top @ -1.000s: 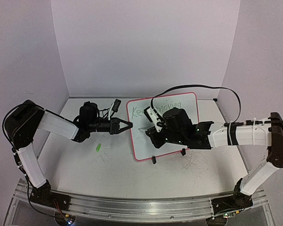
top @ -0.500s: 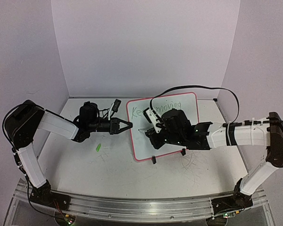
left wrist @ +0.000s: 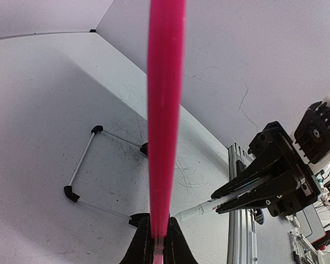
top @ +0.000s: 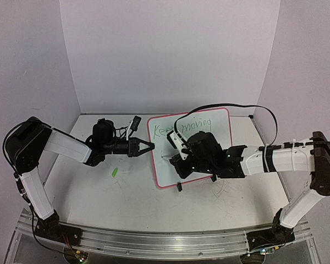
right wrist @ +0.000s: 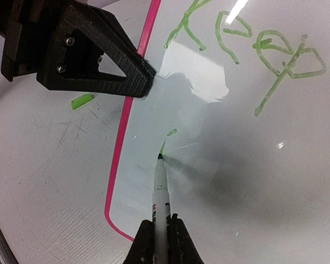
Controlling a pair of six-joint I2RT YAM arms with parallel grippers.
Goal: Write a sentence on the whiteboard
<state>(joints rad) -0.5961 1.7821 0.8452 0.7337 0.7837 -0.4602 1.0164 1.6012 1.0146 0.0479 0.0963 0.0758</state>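
Note:
The whiteboard (top: pixel 220 129) with a pink-red frame stands tilted on black feet at mid-table. Green script reading "Keep moving" (top: pixel 190 125) runs along its top. My left gripper (top: pixel 147 146) is shut on the board's left frame edge (left wrist: pixel 165 110). My right gripper (top: pixel 175 157) is shut on a white marker (right wrist: pixel 161 206); the tip touches the board's lower left, where a short green stroke (right wrist: pixel 165 144) begins. "Keep" (right wrist: pixel 247 49) shows in the right wrist view, with the left gripper's fingers (right wrist: pixel 99 55) on the frame.
A small green marker cap (top: pixel 115 172) lies on the table left of the board; it also shows in the right wrist view (right wrist: pixel 82 101). Walls enclose three sides.
My right gripper has moved down the board, uncovering "Keep moving", and the marker tip now starts a stroke on a lower line. The left arm has not moved.

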